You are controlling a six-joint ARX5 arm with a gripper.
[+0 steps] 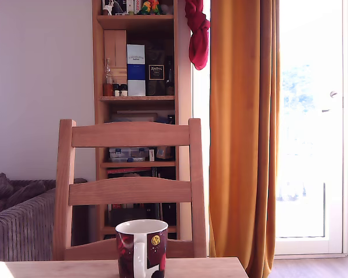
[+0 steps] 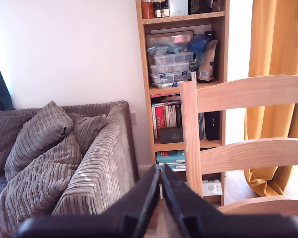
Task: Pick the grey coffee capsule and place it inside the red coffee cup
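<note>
Your red coffee cup [image 1: 141,249] stands on the wooden table [image 1: 209,268] at the exterior view's lower centre, in front of the wooden chair [image 1: 130,191]; maroon body, white rim, white handle facing the camera, small yellow round emblem beside it; your gripper [image 2: 160,186] appears clenched in the wrist view, tips nearly meeting, grasping nothing visible.

Light wooden table [image 1: 58,269]; the red coffee cup [image 1: 141,248] stands upright on it.
</note>
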